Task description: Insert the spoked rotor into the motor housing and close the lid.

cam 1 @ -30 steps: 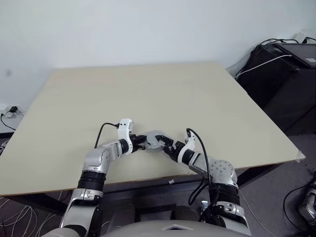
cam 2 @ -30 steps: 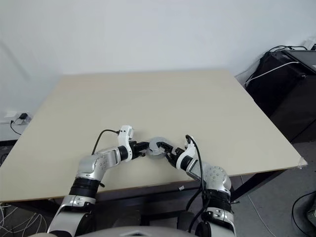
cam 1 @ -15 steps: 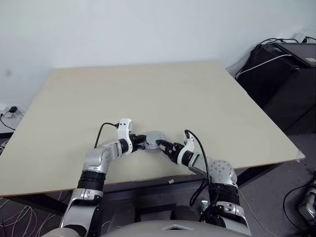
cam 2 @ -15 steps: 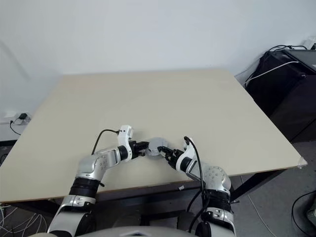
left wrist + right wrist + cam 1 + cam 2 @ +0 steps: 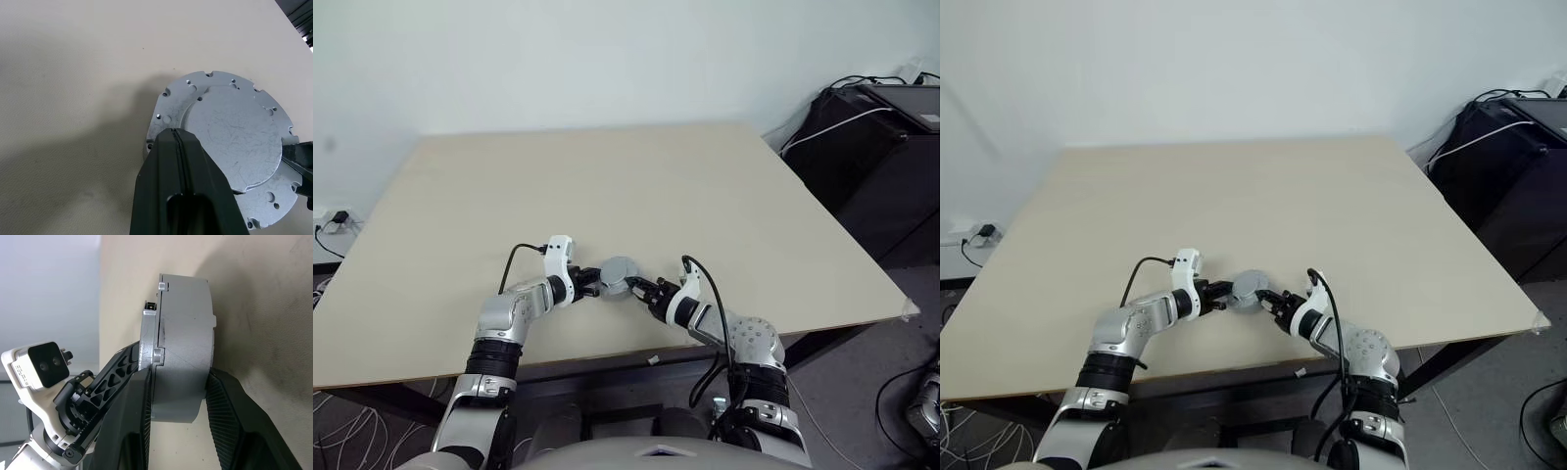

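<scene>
Pale beige rectangular wooden tabletop (image 5: pixel 607 196), bare across most of its surface, set before a plain white wall (image 5: pixel 607 59); at three o'clock of the table, a black cabinet (image 5: pixel 876 147) draped with white and black cables; at nine o'clock, low on the wall, a power socket with a plug (image 5: pixel 337 219); grey floor with loose cables at the lower corners. Near the six o'clock edge of the tabletop, an assembled round grey metal motor housing with its flat grey lid (image 5: pixel 619 274) on top rests on the wood, between the two arms. Left gripper (image 5: pixel 591 284) lies at nine o'clock of the assembly, its two black fingers pressed together, tips on the lid's rim. Right gripper (image 5: pixel 639 285) lies at four o'clock of the assembly, black fingers one to each side of the housing. Left wrist view supplies the lid's top face (image 5: pixel 230 147): scratched plain grey metal, raised round centre, scalloped flange with small holes, the closed finger pair (image 5: pixel 178 186) overlapping its rim. Right wrist view supplies the side profile: the thick grey housing wall (image 5: pixel 188 357) standing on the table, the thin lid flange seated against it, the right fingers (image 5: pixel 230 416) narrowed about that wall, and the left gripper's white camera block (image 5: pixel 41 364) beyond.
</scene>
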Controlling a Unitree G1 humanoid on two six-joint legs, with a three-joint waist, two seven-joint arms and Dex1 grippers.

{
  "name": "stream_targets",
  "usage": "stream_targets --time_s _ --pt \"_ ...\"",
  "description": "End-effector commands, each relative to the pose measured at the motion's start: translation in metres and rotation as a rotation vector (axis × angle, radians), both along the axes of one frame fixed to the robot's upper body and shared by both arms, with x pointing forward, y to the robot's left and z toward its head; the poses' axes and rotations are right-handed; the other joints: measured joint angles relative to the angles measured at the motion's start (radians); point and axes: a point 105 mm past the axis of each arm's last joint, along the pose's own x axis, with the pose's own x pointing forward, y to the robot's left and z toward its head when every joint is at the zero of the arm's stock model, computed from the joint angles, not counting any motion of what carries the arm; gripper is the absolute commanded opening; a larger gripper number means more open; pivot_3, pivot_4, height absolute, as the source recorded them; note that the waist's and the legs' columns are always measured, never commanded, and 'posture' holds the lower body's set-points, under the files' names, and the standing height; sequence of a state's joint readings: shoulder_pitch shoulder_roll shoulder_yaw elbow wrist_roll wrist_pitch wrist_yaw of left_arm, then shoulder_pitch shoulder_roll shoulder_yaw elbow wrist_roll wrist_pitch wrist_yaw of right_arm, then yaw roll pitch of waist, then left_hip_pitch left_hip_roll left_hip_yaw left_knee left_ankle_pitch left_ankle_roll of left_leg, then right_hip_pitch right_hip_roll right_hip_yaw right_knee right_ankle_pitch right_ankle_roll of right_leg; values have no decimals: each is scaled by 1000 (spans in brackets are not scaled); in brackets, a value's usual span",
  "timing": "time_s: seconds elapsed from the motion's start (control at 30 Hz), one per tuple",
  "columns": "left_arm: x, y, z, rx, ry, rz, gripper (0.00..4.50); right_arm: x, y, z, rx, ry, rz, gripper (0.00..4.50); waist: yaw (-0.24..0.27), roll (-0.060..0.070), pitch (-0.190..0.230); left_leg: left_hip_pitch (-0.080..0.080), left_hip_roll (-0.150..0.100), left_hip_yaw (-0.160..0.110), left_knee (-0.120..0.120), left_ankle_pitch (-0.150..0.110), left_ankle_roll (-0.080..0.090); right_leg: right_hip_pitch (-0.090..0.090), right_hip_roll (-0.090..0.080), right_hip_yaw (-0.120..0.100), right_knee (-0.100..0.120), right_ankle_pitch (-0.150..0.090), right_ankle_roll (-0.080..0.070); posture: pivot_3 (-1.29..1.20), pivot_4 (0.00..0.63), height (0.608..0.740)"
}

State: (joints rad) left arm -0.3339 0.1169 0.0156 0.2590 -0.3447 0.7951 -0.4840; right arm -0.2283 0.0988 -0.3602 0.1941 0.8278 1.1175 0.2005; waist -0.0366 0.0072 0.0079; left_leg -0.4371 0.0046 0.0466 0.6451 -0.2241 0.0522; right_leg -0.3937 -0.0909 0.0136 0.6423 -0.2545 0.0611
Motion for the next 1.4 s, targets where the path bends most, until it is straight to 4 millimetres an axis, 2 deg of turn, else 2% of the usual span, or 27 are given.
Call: stream_targets --time_s 0.03,0.2,0.37,0.6,0.7,0.77,0.87,1.07,1.23,1.27,1.4 --pt "-8 -20 -3 -33 27 -62 0 -3 30 17 68 -51 77 1276 0 0 0 0 0 0 0 0 0 0 0 0 0 0 0 0 0 740" --pt "-8 -19 7 -74 -18 -37 0 1 21 17 75 -53 24 1276 0 0 0 0 0 0 0 0 0 0 0 0 -1 0 0 0 0 740" --pt "-7 -13 30 -163 -98 19 0 1 11 16 79 -53 -18 1276 2 0 1 -5 0 0 0 0 0 -5 -1 1 -1 0 0 0 0 740" --pt "-8 18 75 -368 -266 216 0 1 1 19 104 -61 -68 1276 2 2 2 -10 0 0 0 0 0 -8 -1 1 -1 0 0 0 0 740" --pt "-19 33 78 -420 -292 291 0 2 -1 28 143 -91 -81 1276 2 3 3 -10 0 0 0 0 0 -9 -1 1 -1 0 -1 0 0 740" --pt "-35 38 70 -476 -244 316 0 2 -2 37 179 -119 -86 1276 1 3 3 -10 0 0 0 0 0 -8 0 0 -2 -1 -1 0 0 740" --pt "-59 44 52 -571 -147 377 561 -1 -2 43 201 -136 -88 1276 0 3 5 -10 0 1 1 0 0 -8 1 -1 -2 -1 -2 0 0 740" --pt "-97 41 26 -738 27 487 2514 -4 2 52 232 -150 -81 1276 1 -1 10 -9 0 0 2 0 1 -7 1 -3 -2 -1 -1 0 0 740" --pt "-110 34 23 -877 85 544 4258 -8 7 62 253 -167 -47 1276 0 -1 12 -9 0 0 2 0 1 -7 1 -2 -3 -1 -1 0 0 740" --pt "-110 33 24 -907 86 551 4488 -8 9 62 251 -168 -38 1276 0 -1 12 -9 0 0 2 0 1 -7 1 -2 -3 -1 -1 0 0 740" --pt "-110 28 29 -998 88 565 4500 -9 11 66 246 -172 -18 1276 0 -1 13 -9 0 0 2 0 1 -7 2 -2 -3 -1 -1 0 0 740"
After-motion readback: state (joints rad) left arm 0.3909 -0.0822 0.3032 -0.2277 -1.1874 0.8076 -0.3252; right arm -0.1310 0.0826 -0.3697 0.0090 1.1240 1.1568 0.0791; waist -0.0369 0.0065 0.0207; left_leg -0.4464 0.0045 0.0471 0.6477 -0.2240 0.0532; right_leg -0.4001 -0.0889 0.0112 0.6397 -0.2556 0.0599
